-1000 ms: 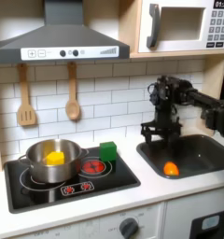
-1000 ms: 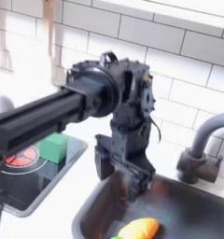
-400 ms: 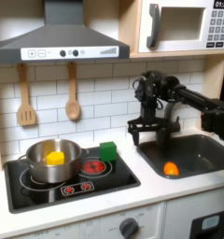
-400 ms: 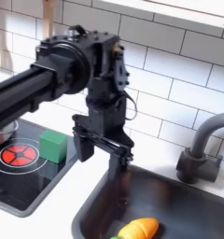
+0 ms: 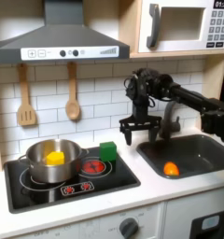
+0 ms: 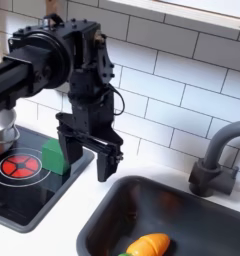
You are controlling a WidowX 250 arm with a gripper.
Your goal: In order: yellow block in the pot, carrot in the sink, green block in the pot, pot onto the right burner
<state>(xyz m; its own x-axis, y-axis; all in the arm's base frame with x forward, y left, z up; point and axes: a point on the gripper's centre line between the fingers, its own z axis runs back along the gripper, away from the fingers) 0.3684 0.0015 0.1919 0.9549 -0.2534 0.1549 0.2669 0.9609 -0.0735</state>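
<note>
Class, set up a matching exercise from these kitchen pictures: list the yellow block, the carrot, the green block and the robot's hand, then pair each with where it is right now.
Things:
1. yellow block
2. carrot
3. green block
4. hand

Places:
A. in the sink
B. on the stovetop, beside the pot
C. inside the pot
D. in the air, empty, between the green block and the sink

Pairs: 1-C, 2-A, 3-B, 4-D
</note>
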